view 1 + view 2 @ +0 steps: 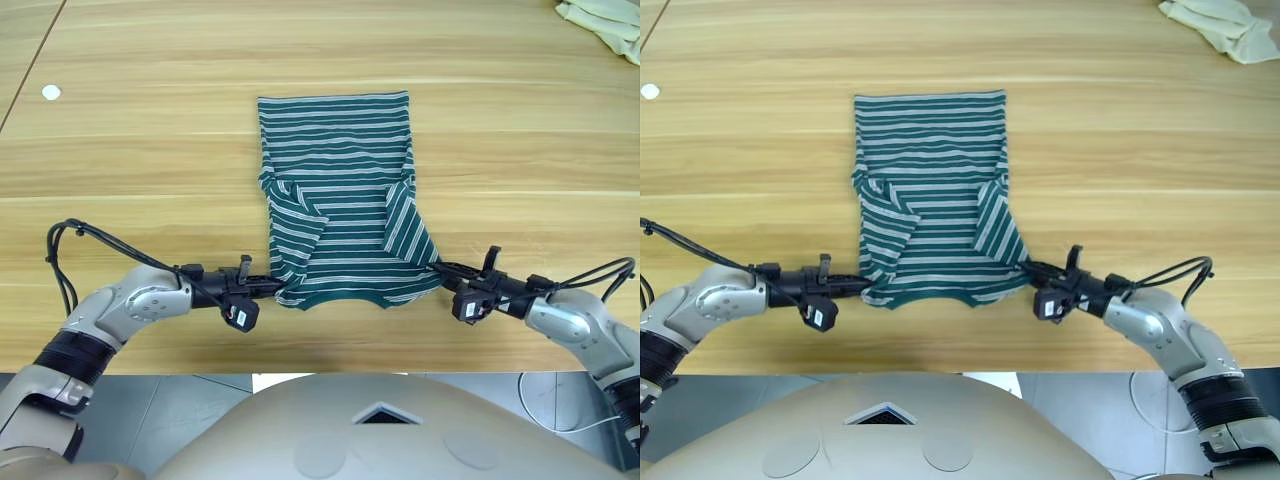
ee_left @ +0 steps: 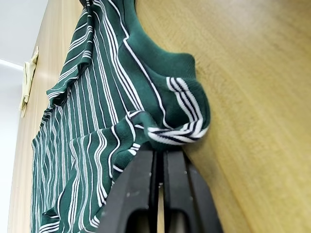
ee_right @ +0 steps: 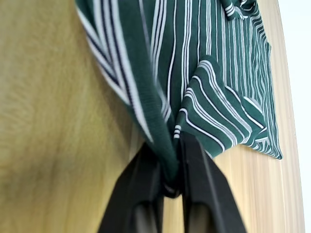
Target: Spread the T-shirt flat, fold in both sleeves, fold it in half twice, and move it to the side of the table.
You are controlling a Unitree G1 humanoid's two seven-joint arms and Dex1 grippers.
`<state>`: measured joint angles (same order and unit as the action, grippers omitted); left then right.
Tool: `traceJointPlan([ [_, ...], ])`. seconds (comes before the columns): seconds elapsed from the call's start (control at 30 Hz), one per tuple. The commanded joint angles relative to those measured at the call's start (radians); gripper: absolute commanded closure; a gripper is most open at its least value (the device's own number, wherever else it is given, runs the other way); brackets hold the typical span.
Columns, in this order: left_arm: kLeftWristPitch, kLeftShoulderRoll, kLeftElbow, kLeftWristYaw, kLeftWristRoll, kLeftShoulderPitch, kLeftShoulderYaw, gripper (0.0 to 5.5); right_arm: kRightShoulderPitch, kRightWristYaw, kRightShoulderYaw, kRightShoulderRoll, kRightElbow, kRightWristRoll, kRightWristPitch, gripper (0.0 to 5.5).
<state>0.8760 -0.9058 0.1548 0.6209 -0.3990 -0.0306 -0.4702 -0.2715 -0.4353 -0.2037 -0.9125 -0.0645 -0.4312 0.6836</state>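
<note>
The striped T-shirt (image 1: 340, 190) lies on the table (image 1: 130, 180), sleeves folded in. The left gripper (image 1: 277, 289) is clamped on its near left corner, and the right gripper (image 1: 441, 267) on its near right corner.

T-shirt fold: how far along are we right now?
Done: the T-shirt lies spread on the table with both sleeves folded inward over its front. In hand: the left tool and right tool are each shut on a near corner, apparently set for the first half fold. Left: both half folds, since the shirt is at full length, and the move to the table's side.
</note>
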Motion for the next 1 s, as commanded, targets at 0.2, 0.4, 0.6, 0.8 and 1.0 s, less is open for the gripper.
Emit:
traceJointPlan([
  [0.2, -0.007, 0.045, 0.076, 0.011, 0.040, -0.117, -0.049, 5.50, -0.089, -0.036, -0.025, -0.006, 0.081, 0.044, 0.019, 5.49],
  [0.4, -0.037, -0.003, -0.020, -0.009, 0.178, -0.288, 0.007, 5.50, -0.252, -0.039, 0.075, -0.028, 0.178, 0.143, -0.024, 5.49],
  [0.6, -0.068, 0.010, -0.087, -0.038, 0.236, -0.354, 0.092, 5.50, -0.307, -0.043, 0.166, -0.004, 0.225, 0.206, -0.052, 5.49],
  [0.8, -0.095, 0.123, -0.035, -0.130, 0.248, -0.159, 0.216, 5.50, -0.161, 0.000, 0.210, 0.056, 0.216, 0.197, -0.046, 5.49],
  [1.0, -0.149, 0.240, 0.037, -0.183, 0.215, 0.059, 0.253, 5.50, 0.104, 0.075, 0.179, 0.170, 0.164, 0.083, -0.110, 5.49],
])
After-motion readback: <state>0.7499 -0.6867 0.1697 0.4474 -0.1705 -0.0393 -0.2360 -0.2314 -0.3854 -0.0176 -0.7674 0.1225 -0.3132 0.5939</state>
